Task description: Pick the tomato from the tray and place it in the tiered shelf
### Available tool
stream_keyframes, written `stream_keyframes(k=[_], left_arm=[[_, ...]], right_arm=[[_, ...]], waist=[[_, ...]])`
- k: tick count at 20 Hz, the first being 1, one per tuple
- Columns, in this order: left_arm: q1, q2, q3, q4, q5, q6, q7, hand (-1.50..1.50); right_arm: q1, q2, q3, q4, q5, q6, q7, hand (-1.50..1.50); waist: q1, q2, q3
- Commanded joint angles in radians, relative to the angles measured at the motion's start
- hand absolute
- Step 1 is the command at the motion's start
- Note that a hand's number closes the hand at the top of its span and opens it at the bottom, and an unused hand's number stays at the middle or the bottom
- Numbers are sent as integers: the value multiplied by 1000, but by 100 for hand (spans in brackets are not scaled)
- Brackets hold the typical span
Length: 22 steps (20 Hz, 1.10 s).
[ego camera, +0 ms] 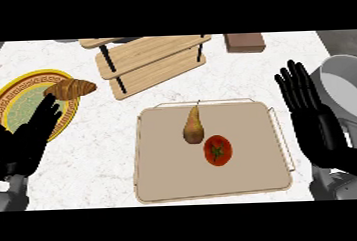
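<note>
A red tomato (217, 150) with a green stem lies on the beige tray (169, 178), right of its centre. A brown pear (193, 126) lies just above and left of it, nearly touching. The wooden tiered shelf (148, 61) stands at the back of the counter, beyond the tray. My right hand (314, 122) is open, fingers straight and pointing away, just off the tray's right edge and apart from the tomato. My left hand (27, 140) is open at the left, over the rim of a plate, holding nothing.
A yellow patterned plate (18, 100) carries a croissant (71, 88) at the far left. A grey pot (346, 94) stands at the right edge behind my right hand. A brown block (245, 41) lies at the back right.
</note>
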Motion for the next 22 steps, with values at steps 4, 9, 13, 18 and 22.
stream_keyframes(k=[4, 9, 13, 18, 22], left_arm=[[55, -15, -56, 26, -67, -7, -57, 0], [86, -48, -111, 35, -91, -20, -79, 0], [92, -121, -189, 57, -171, -6, -147, 0], [50, -112, -156, 150, -160, -89, -199, 0], [57, -118, -171, 87, -186, -50, -154, 0]], right_arm=[[158, -136, -93, -30, 288, -300, 86, -150], [337, -127, -197, 52, 464, -586, 179, 150], [464, 67, -20, -158, 498, -644, 73, -150], [488, 25, 157, -230, 732, -624, 124, -150], [570, -10, 279, -371, 964, -549, 382, -150]], waist=[[-68, -17, 44], [-96, -9, 45], [-11, -4, 52], [11, 1, 51], [17, 0, 48]])
